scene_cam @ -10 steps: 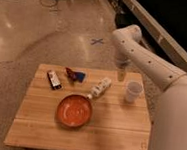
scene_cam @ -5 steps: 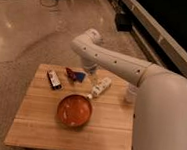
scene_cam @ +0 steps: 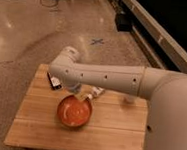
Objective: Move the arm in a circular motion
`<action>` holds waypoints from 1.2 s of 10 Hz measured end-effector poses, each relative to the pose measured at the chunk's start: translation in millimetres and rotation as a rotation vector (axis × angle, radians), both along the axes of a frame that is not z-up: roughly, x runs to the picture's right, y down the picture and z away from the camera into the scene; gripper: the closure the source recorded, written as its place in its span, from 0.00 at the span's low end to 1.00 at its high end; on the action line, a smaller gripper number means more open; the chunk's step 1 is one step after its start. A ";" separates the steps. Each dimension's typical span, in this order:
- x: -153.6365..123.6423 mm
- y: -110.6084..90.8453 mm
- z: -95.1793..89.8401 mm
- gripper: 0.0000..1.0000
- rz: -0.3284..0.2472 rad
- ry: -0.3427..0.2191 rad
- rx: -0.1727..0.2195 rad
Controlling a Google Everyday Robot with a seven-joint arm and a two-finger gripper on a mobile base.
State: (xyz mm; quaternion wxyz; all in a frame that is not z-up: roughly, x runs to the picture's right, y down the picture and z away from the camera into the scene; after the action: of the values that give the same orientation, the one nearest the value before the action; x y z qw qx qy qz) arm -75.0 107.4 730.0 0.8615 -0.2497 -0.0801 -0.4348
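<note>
The arm (scene_cam: 116, 79) is large, white and tubular, with small dark dots along it. It reaches from the right edge leftward across the back of the wooden table (scene_cam: 36, 129). Its rounded joint (scene_cam: 65, 66) sits over the table's back left part. The gripper (scene_cam: 78, 90) hangs below that joint, just above the far rim of the orange bowl (scene_cam: 74, 111). It holds nothing that I can see.
A dark packet (scene_cam: 53, 81) lies at the table's back left, partly under the arm. A white bottle (scene_cam: 96, 92) lies behind the bowl. A small white cup (scene_cam: 129, 99) shows just below the arm. A blue tape cross (scene_cam: 96, 41) marks the floor.
The arm has swept from the table's back right across to the left and come nearer and lower. It now covers the small items behind the bowl.
</note>
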 end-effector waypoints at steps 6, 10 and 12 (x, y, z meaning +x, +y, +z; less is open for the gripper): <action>90.8 71.5 -36.1 0.35 0.109 0.000 -0.066; 221.7 44.6 -21.5 0.35 0.430 0.164 -0.055; 276.9 19.5 -7.7 0.35 0.558 0.245 -0.040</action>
State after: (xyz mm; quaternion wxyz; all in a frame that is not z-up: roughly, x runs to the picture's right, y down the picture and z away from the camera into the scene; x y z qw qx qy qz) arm 202.0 126.8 722.3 0.9458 -0.2857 -0.0499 -0.1462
